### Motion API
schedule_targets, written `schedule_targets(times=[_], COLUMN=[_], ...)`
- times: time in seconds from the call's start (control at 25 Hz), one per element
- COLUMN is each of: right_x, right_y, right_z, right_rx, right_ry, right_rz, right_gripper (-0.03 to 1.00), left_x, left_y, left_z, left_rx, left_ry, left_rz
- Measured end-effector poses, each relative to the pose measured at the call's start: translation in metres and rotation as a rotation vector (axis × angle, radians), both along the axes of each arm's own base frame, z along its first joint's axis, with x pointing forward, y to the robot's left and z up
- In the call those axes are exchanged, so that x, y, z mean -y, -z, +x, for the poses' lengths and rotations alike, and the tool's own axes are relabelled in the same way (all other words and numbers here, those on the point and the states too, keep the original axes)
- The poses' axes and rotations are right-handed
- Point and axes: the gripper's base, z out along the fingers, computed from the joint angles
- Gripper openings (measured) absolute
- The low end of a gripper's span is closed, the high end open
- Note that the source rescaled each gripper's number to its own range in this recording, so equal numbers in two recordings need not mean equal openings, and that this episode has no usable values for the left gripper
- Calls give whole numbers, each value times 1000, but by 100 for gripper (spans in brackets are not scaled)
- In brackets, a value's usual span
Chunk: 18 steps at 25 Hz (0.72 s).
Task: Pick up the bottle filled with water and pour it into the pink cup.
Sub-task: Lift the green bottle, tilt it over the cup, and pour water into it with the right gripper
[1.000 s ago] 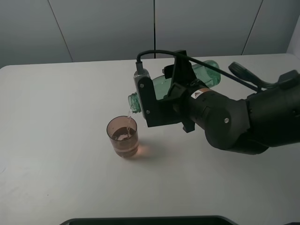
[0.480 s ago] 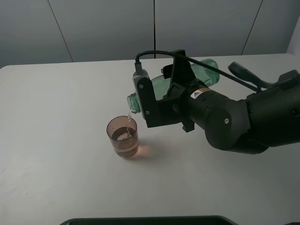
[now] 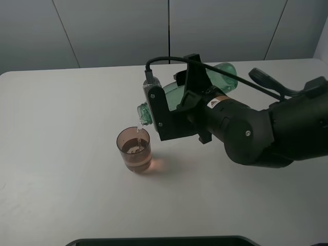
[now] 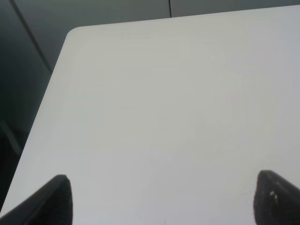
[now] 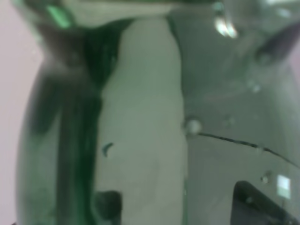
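The green see-through bottle (image 3: 171, 94) lies nearly level in the air above the white table (image 3: 61, 128), with my right gripper (image 3: 193, 91) shut on its middle. Its open mouth (image 3: 143, 114) hangs just above the rim of the pink cup (image 3: 135, 149). A thin trickle of water falls from the mouth into the cup, which stands upright and holds liquid. The right wrist view is filled by the bottle's green wall (image 5: 140, 117) with droplets on it. My left gripper (image 4: 161, 201) is open over bare table, its fingertips (image 4: 56, 197) far apart.
The right arm's bulky black body (image 3: 266, 133) covers the table's right side. A dark flat edge (image 3: 154, 241) runs along the near side of the exterior view. The table's rounded corner (image 4: 75, 33) shows in the left wrist view, with a dark drop beyond it.
The bottle has shifted slightly up and left, with its base end a little higher. The stream of water into the cup still runs. The left gripper has not moved.
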Motion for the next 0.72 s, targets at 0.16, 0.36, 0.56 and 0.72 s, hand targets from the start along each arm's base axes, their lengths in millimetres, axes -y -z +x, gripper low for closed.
schedule_targets(times=[0.16, 0.36, 0.56, 0.72], right_x=[-2, -2, -2, -2], right_y=[-1, -1, -2, -2], right_z=[0, 0, 0, 0], right_rx=[8, 13, 15, 15], right_ry=[-12, -18, -17, -17], right_rz=[-1, -3, -3, -3], right_gripper=[0, 0, 0, 0], left_x=[0, 0, 0, 0], left_y=[0, 0, 0, 0], left_z=[0, 0, 0, 0], left_rx=[0, 0, 0, 0], left_ry=[0, 0, 0, 0], left_rz=[0, 0, 0, 0])
